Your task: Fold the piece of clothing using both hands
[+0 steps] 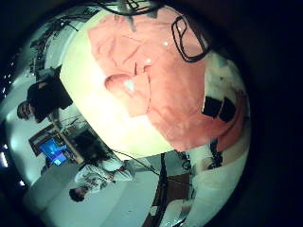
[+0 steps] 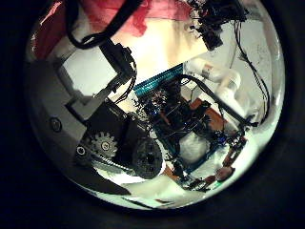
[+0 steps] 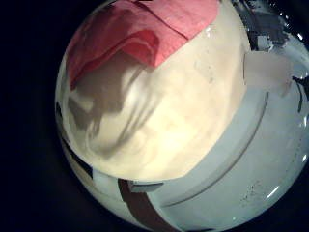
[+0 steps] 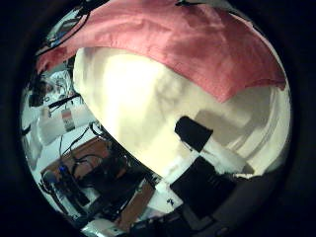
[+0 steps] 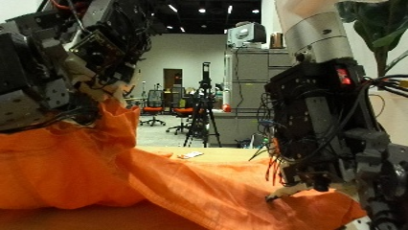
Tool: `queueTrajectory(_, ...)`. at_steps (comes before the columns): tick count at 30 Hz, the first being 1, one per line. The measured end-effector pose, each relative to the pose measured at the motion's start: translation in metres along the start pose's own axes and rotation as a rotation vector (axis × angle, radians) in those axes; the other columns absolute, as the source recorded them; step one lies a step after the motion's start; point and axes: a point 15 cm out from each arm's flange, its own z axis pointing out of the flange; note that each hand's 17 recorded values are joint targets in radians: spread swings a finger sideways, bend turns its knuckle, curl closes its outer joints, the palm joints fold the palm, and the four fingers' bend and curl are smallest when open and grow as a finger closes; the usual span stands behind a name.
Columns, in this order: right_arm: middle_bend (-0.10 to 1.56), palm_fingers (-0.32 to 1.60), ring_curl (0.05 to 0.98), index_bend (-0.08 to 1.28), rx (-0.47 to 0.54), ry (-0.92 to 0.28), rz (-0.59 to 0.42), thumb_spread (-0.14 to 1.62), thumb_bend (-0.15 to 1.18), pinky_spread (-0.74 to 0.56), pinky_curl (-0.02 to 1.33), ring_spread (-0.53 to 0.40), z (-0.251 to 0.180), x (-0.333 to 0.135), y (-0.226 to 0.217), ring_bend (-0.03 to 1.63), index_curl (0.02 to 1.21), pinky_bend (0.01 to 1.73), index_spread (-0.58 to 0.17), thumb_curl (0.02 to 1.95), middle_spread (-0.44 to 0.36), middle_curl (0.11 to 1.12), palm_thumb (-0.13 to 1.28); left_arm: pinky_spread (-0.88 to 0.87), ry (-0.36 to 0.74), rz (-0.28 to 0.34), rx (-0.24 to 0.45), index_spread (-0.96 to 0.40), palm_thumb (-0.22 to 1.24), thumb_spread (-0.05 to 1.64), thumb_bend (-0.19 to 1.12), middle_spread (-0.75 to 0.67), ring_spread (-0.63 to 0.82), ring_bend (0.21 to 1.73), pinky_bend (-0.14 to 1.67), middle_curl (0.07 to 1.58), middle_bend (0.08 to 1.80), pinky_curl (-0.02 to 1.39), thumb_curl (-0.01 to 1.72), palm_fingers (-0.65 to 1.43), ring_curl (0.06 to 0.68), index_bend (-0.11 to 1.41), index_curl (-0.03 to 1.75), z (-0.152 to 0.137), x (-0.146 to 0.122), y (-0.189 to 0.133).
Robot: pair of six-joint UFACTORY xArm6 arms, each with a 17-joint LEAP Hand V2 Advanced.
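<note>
Clothing: the orange piece of clothing [image 5: 153, 172] lies spread on the table [image 4: 148, 99], one part lifted.
Left hand: the left hand [image 5: 70, 62] looks clenched on a raised fold, likely to carry it over.
Right hand: the right hand [image 5: 319, 125] hangs over the cloth; grip cannot be told.
Hidden: the left hand's fingertips.

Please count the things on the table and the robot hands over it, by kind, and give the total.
Orange piece of clothing: 1
Table: 1
Robot hands: 2, the left robot hand and the right robot hand
Total: 4
</note>
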Motion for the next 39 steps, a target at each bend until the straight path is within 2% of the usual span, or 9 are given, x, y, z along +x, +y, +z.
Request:
queueTrajectory(4, 0.37, 0.39, 0.287, 0.22, 0.043, 0.013, 0.003, 1.01, -0.03, 0.01, 0.30, -0.060, -0.015, 0.001, -0.001, 0.54, 0.39, 0.31, -0.313, 0.32, -0.054, 0.38, 0.62, -0.65, 0.002, 0.003, -0.009, -0.37, 0.91, 0.99, -0.01, -0.67, -0.45, 1.37, 1.20, 1.25, 0.77, 0.56, 0.80, 0.99, 0.531, 0.16, 1.65, 0.002, 0.000, -0.002)
queueTrajectory(17, 0.31, 0.36, 0.256, 0.18, -0.105, 0.010, -0.012, 0.99, -0.03, 0.02, 0.28, -0.054, 0.030, -0.002, 0.003, 0.45, 0.38, 0.27, -0.310, 0.31, -0.047, 0.37, 0.60, -0.66, 0.002, 0.002, -0.013, -0.34, 0.91, 0.99, -0.01, -0.68, -0.45, 1.37, 1.20, 1.25, 0.77, 0.56, 0.80, 0.99, 0.533, 0.16, 1.65, 0.000, 0.000, -0.002)
queueTrajectory(32, 0.27, 0.37, 0.239, 0.18, -0.175, 0.008, -0.042, 0.98, -0.03, 0.06, 0.27, -0.064, 0.048, -0.009, 0.009, 0.39, 0.37, 0.22, -0.317, 0.31, -0.067, 0.37, 0.56, -0.66, 0.004, 0.002, -0.015, -0.31, 0.91, 0.99, -0.01, -0.68, -0.45, 1.37, 1.19, 1.25, 0.77, 0.56, 0.80, 0.99, 0.534, 0.15, 1.66, -0.001, 0.000, -0.001)
queueTrajectory(36, 0.30, 0.44, 0.237, 0.18, -0.187, 0.008, -0.049, 0.97, -0.02, 0.05, 0.26, -0.090, 0.051, -0.012, 0.010, 0.40, 0.36, 0.20, -0.308, 0.31, -0.087, 0.37, 0.57, -0.66, 0.004, 0.000, -0.013, -0.30, 0.91, 0.99, -0.01, -0.68, -0.45, 1.37, 1.19, 1.25, 0.78, 0.56, 0.80, 0.99, 0.534, 0.15, 1.67, -0.001, 0.000, -0.001)
queueTrajectory(39, 0.33, 0.55, 0.247, 0.19, -0.185, 0.010, -0.053, 0.98, 0.00, -0.01, 0.24, -0.136, 0.051, -0.013, 0.009, 0.45, 0.37, 0.19, -0.308, 0.33, -0.124, 0.38, 0.65, -0.66, 0.004, -0.001, -0.013, -0.30, 0.91, 0.99, -0.01, -0.68, -0.45, 1.37, 1.19, 1.25, 0.77, 0.56, 0.80, 0.99, 0.533, 0.15, 1.67, -0.001, -0.001, 0.000)
